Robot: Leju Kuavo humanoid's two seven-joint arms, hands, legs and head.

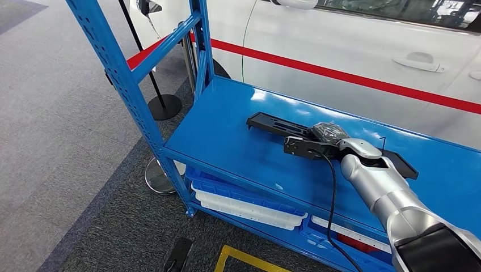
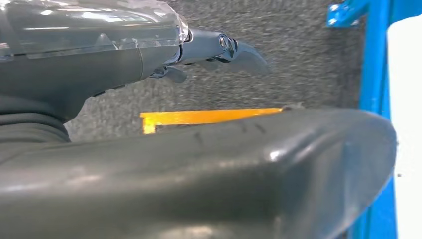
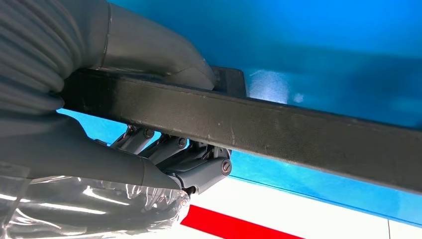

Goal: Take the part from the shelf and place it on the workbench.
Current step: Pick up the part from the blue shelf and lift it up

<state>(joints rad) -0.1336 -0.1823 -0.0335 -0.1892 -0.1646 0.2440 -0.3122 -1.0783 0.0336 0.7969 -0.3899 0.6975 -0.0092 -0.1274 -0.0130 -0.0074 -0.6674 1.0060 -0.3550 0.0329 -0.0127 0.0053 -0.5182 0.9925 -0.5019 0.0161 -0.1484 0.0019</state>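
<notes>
A long flat black part lies on the blue shelf, running from the shelf's middle toward the right. My right hand sits over its middle. In the right wrist view the black part passes as a dark bar between the grey thumb and the curled dark fingers, so the hand grips it. My left hand hangs beside the shelf frame over the floor, its fingers apart around nothing.
Blue uprights frame the shelf's left end. White trays fill the lower level. A white car with a red stripe stands right behind the shelf. A black stanchion base and yellow floor tape lie on the grey carpet.
</notes>
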